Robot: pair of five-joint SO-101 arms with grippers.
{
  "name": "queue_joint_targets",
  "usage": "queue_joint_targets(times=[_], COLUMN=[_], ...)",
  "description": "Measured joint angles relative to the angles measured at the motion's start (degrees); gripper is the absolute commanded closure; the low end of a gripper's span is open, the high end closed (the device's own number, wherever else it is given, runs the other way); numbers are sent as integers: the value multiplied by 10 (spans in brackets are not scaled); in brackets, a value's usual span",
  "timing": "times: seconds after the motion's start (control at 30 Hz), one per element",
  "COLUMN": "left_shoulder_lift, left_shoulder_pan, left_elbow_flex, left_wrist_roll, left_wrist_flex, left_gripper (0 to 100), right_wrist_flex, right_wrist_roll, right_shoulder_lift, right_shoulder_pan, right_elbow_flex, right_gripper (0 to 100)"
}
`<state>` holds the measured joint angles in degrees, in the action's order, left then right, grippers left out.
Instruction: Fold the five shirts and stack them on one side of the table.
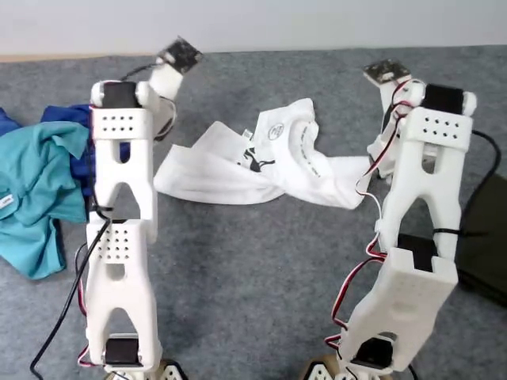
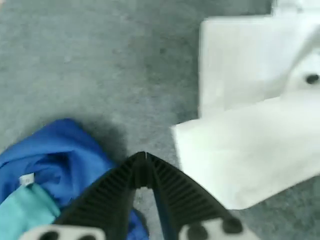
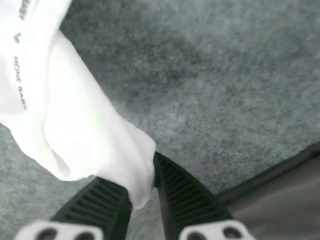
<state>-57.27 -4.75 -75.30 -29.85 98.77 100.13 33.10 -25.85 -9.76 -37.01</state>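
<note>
Right wrist view: the right gripper (image 3: 144,176) is closed on a corner of the white shirt (image 3: 75,120), with thin cloth bunched between its jaws. The left gripper (image 2: 145,161) is closed too, tips meeting and nothing in it. It hangs above bare table (image 2: 100,65), between the blue shirt (image 2: 55,155) and the white one's edge.

The white shirt looks light and limp. From a single pinch it would likely rope up, and the fuzzy grey table may drag at it. A second hold at the opposite corner or shoulder seam, keeping the cloth taut between the two, seems the better grip.

On the high view's dial, the white shirt lies crumpled from the centre towards 12, between the arms. The teal shirt (image 1: 36,190) is heaped at 9, overlapping the blue one at 10, close beside the left arm. A flat dark cloth (image 1: 483,237) lies at 3 to 4, beside the right arm. Both crowd the room for spreading.
</note>
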Motion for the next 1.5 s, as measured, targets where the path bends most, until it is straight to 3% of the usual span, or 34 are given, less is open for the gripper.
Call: queue_joint_targets(times=[0.1, 0.37, 0.83, 1.1, 1.37, 1.5], left_shoulder_lift=[0, 0, 0, -32, -66, -72], left_shoulder_pan=[-6, 19, 57, 57, 63, 65], left_elbow_flex=[10, 130, 206, 190, 144, 133], left_wrist_roll=[3, -22, -54, -54, -54, -54], left_wrist_flex=[1, 2, -82, -92, -76, -71], left_gripper=[981, 821, 819, 825, 1000, 998], right_wrist_flex=[0, 0, 0, 0, 1, 1], right_wrist_roll=[0, 0, 0, 0, 0, 0], right_shoulder_lift=[0, 0, 0, 0, 0, 0], right_shoulder_pan=[0, 0, 0, 0, 0, 0], right_elbow_flex=[-6, -6, -6, -6, -6, -6], right_gripper=[987, 987, 987, 987, 987, 987])
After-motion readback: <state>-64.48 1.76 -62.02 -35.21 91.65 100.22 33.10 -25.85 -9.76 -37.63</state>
